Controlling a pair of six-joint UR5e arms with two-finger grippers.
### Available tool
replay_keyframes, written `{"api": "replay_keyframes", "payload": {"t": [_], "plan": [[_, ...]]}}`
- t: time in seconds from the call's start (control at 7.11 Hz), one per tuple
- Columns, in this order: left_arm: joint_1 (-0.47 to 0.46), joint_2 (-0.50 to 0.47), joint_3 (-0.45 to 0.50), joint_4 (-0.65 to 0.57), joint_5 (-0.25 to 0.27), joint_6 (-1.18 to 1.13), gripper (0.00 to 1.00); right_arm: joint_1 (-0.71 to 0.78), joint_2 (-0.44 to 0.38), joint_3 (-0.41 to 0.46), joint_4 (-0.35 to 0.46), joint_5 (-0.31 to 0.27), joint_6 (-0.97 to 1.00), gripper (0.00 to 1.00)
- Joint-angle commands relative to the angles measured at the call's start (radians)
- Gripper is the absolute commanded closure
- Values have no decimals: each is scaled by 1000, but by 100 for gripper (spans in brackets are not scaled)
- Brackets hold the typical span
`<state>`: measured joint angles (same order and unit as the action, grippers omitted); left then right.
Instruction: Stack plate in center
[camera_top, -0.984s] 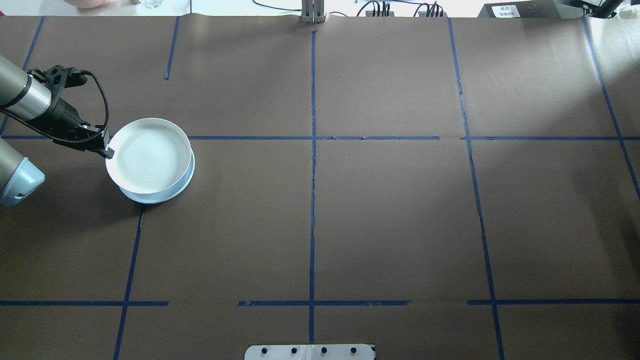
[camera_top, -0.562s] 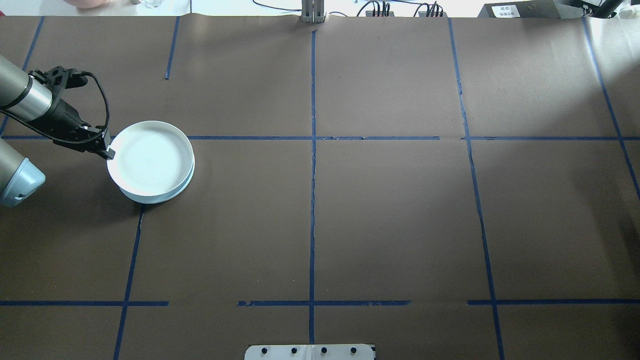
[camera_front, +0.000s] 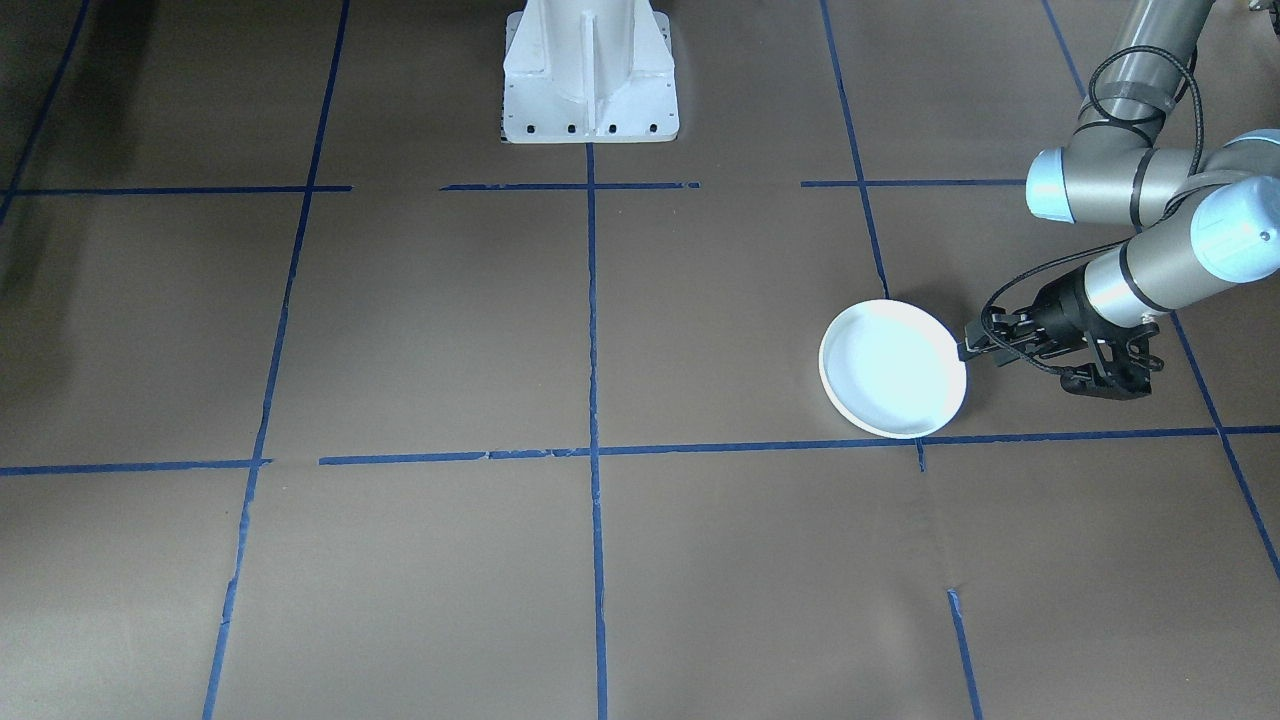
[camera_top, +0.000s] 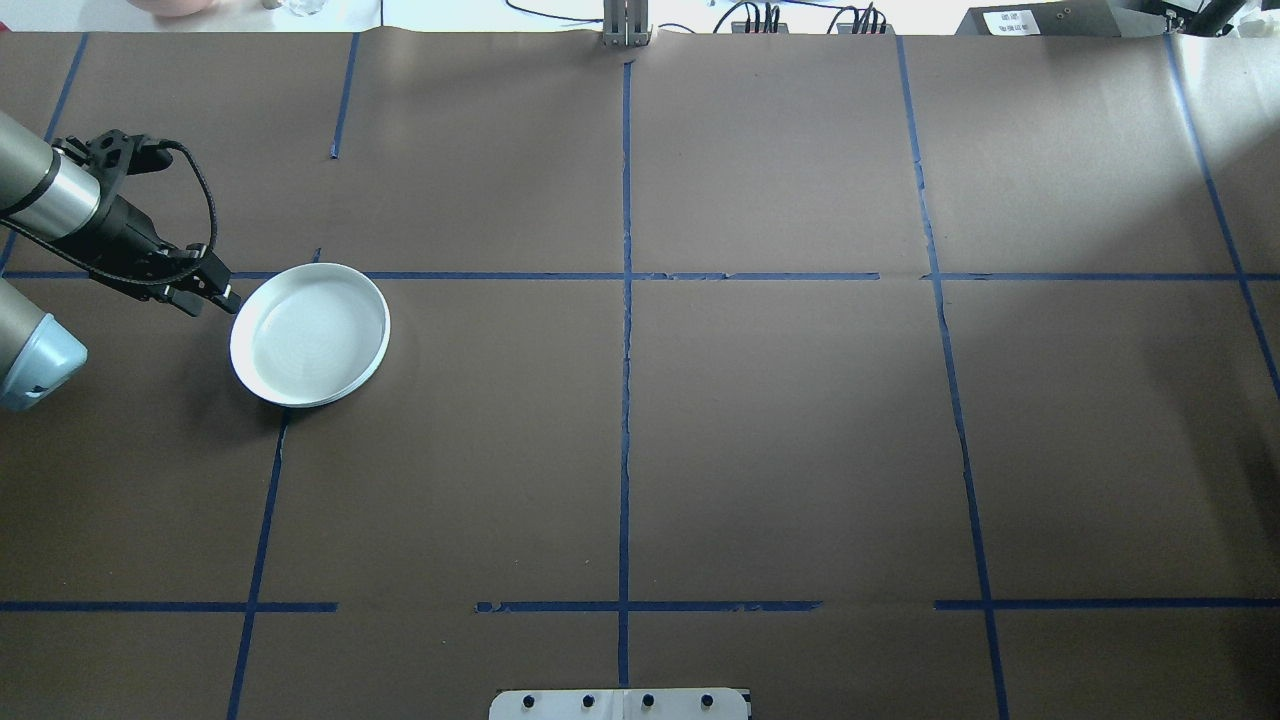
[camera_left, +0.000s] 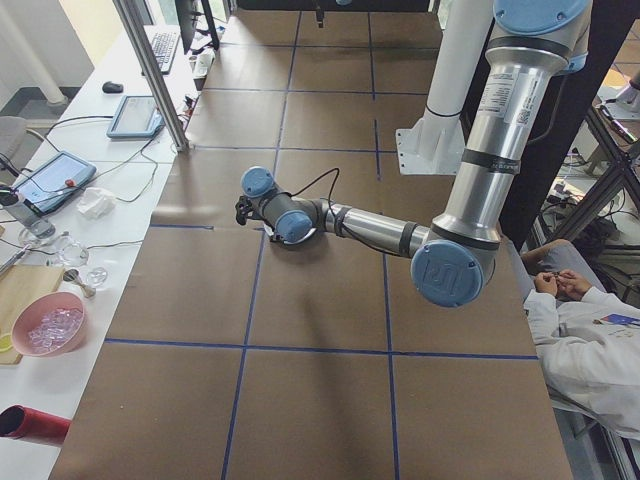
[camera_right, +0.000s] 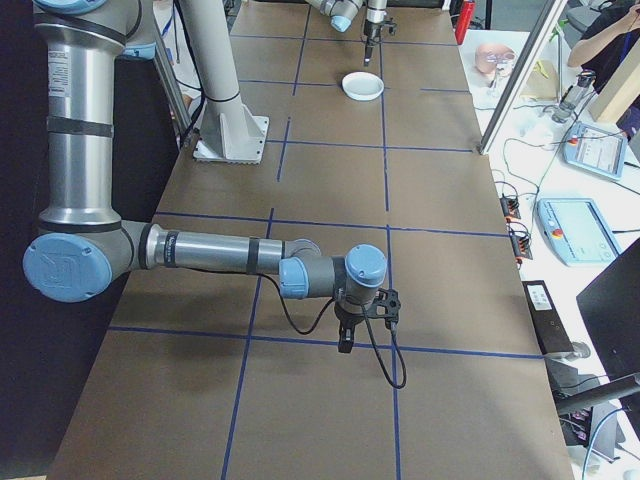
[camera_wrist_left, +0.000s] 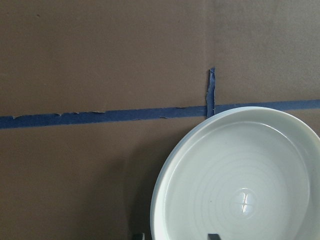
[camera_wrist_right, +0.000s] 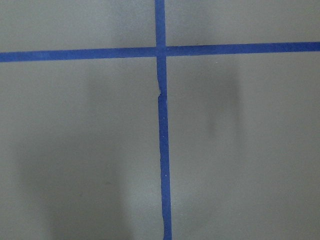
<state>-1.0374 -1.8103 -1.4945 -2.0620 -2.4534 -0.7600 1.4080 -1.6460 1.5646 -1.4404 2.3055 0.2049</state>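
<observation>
**Left tool at the plate rim, grasp not closed.** Nearest the left wrist camera, two dark fingertips (camera_wrist_left: 214, 236) just enter the lower edge of the view. They stand apart, and the rim of the white plate (camera_top: 310, 335) seems to pass between them, one tip outside the rim and one over the bowl. The left tool (camera_top: 228, 298) is thus spread at the plate's edge and clamped on nothing; whether either tip touches the rim cannot be told. The plate lies stacked on another plate, just on the robot's side of a blue tape line (camera_wrist_left: 100, 116) and well apart from the middle tape line (camera_top: 625, 440), far toward the robot's left. By judgement the step in hand is the release. The next move calls for drawing the left tool back from the thin rim and leaving the plate where it lies. A faint doubled edge along the plate's near side marks the second plate nested beneath. No receiving plate shows at the centre. Farthest off, the right tool (camera_right: 345, 342) points down at bare surface. Its wrist camera shows only crossing tape, so its fingers cannot be judged apart or together.
</observation>
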Motion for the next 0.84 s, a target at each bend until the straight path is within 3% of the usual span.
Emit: {"api": "replay_keyframes", "payload": {"t": [0.0,0.14,0.28,0.42,0.7], "plan": [[-108,37,0,16,10,153,29,0,0,0,0,0,1,0],[-192,63,0,72,11,269,23,-1,0,0,0,0,1,0],[-267,106,-3,135,14,432,0,0,0,0,0,0,1,0],[-338,123,-3,220,75,594,0,-1,0,0,0,0,1,0],[-487,160,-3,391,111,837,0,-1,0,0,0,0,1,0]]}}
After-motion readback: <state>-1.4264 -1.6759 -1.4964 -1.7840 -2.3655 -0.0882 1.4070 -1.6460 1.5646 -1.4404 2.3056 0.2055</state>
